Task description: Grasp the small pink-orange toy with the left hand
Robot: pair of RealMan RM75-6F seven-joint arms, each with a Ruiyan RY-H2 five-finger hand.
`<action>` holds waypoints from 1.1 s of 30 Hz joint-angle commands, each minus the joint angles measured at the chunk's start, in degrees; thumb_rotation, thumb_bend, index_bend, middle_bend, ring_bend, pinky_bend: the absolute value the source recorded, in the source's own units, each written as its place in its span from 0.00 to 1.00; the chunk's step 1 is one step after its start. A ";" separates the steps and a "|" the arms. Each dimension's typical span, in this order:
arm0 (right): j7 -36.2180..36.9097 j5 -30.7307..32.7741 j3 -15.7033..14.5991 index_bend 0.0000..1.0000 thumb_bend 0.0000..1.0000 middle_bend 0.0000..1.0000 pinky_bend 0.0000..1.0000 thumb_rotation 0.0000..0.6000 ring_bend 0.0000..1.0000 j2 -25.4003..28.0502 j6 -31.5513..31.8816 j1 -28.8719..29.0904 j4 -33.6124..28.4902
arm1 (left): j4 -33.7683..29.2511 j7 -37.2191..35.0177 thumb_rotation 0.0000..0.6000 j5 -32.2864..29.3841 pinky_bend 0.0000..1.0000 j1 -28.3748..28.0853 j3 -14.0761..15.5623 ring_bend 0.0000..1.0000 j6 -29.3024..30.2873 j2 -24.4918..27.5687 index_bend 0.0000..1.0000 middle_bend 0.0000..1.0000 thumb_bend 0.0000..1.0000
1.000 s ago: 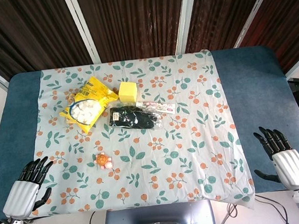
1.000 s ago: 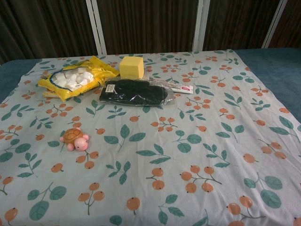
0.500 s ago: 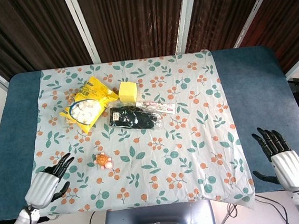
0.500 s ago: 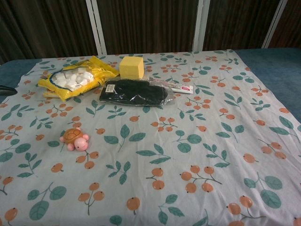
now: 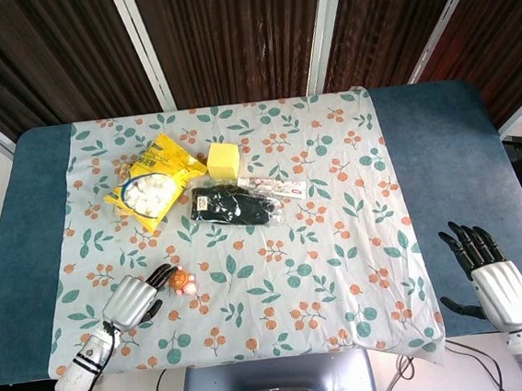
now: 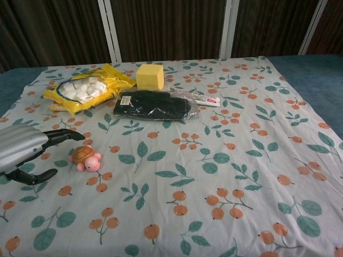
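The small pink-orange turtle toy (image 5: 185, 283) (image 6: 86, 158) lies on the floral cloth near the front left. My left hand (image 5: 139, 298) (image 6: 24, 151) is down at the cloth just left of it, open, fingers stretched toward the toy and tips close to it without touching. My right hand (image 5: 493, 279) rests open over the blue table surface at the front right, far from the toy; the chest view does not show it.
A yellow bag of white candies (image 5: 153, 181) (image 6: 86, 87), a yellow block (image 5: 223, 159) (image 6: 149, 76), a black pouch (image 5: 234, 204) (image 6: 153, 105) and a white tube (image 5: 274, 187) lie at the back of the cloth. The cloth's front edge (image 5: 258, 355) is near.
My left hand has moved in from the table's front-left corner rightward to just beside the toy, entering the chest view. The toy and the right hand have stayed put.
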 commanded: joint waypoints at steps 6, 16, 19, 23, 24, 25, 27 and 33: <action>0.63 -0.04 0.03 0.00 0.14 0.00 0.00 1.00 0.00 0.63 0.84 -0.38 -0.25 | 5.95 0.76 1.00 0.72 1.00 -1.49 0.93 0.89 2.27 -4.36 0.20 0.19 0.42; 0.96 -0.10 -0.10 0.00 0.14 0.00 0.00 1.00 0.00 0.97 0.89 -0.48 -0.41 | 9.35 -0.32 1.00 0.27 1.00 -2.63 1.57 0.89 2.53 -6.58 0.31 0.29 0.43; 0.99 -0.04 -0.08 0.00 0.14 0.00 0.00 1.00 0.00 1.00 0.86 -0.48 -0.41 | 10.36 -0.48 1.00 0.20 1.00 -2.86 1.58 0.91 2.80 -7.18 0.39 0.38 0.45; 0.95 0.16 0.02 0.00 0.14 0.00 0.00 1.00 0.00 1.00 0.82 -0.48 -0.34 | 14.63 -5.02 1.00 1.26 1.00 -3.60 1.91 0.96 6.08 -9.85 0.61 0.62 0.45; 0.95 0.14 0.01 0.00 0.14 0.00 0.00 1.00 0.00 1.01 0.83 -0.50 -0.33 | 15.82 -5.86 1.00 1.42 1.00 -3.64 1.97 0.97 6.82 -10.52 0.67 0.69 0.45; 0.96 0.11 0.00 0.00 0.14 0.00 0.00 1.00 0.00 1.03 0.86 -0.51 -0.33 | 17.03 -6.63 1.00 1.56 1.00 -3.67 1.98 0.98 7.70 -11.20 0.71 0.73 0.45; 0.99 0.11 0.00 0.00 0.14 0.00 0.00 1.00 0.00 1.07 0.93 -0.55 -0.33 | 19.92 -8.17 1.00 1.74 1.00 -3.61 1.87 0.99 9.93 -12.88 0.78 0.81 0.46; 1.17 0.07 0.01 0.00 0.14 0.00 0.00 1.00 0.00 1.20 1.01 -0.59 -0.31 | 26.15 -11.32 1.00 1.45 1.00 -3.50 1.75 1.00 13.69 -16.16 0.83 0.90 0.47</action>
